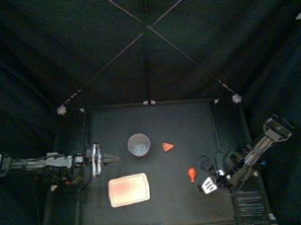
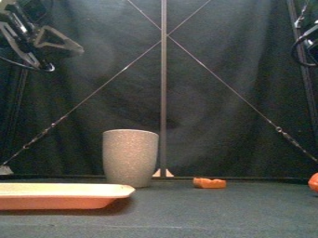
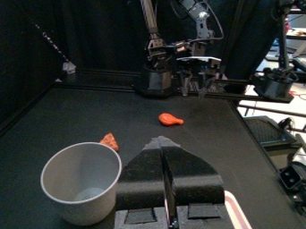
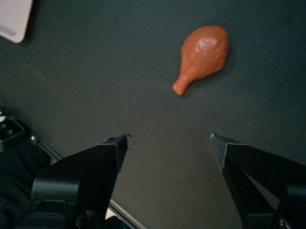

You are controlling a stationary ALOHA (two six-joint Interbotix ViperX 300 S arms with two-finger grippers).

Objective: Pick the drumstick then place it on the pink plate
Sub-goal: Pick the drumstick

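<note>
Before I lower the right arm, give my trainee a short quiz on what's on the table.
1. True or false: the drumstick already lies on the pink plate.
2. The right pincer is: A) open, holding nothing; B) shut on the drumstick; C) shut on the plate's rim.
3. Fill in: the grey cup stands ____ on the table, beside the plate.

Key: 1 false, it lies on the bare table; 2 A; 3 upright.
</note>
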